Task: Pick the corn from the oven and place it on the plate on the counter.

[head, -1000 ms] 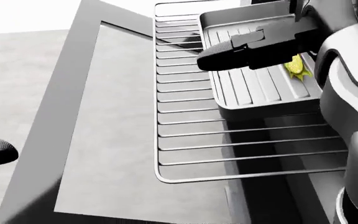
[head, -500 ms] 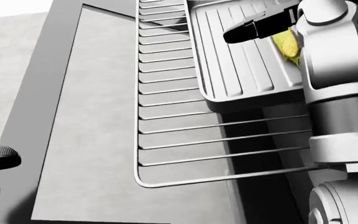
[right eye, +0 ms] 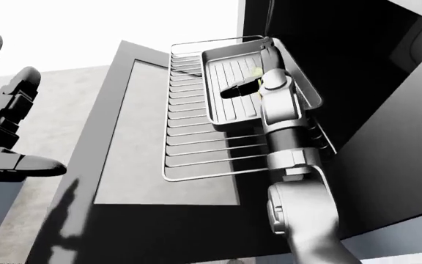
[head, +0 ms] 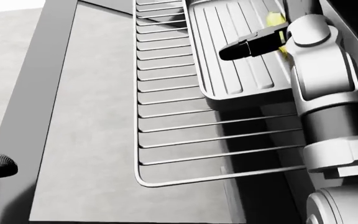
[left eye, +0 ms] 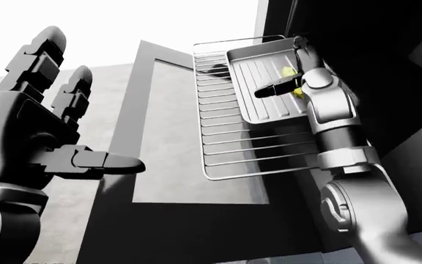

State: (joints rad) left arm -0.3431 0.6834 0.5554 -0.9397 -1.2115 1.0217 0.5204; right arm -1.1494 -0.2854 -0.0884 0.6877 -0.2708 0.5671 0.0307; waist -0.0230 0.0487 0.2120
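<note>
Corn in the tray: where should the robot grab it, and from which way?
Probably around its middle, coming down from above. The corn lies low in the ridged tray, near the middle between its walls, so a sideways approach looks blocked. The right hand hovers beside it; most of the cob is hidden behind that arm.

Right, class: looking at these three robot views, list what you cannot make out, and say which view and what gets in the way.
- Corn: head view shows only a yellow sliver; the right hand and forearm cover the rest.
- Right hand's grip: whether its fingers close on the corn is hidden in every view.
- Plate and counter: in no view.
- Tray: its top is cut off by the head view's edge.
- Left hand: cropped at the right-eye view's left edge.
</note>
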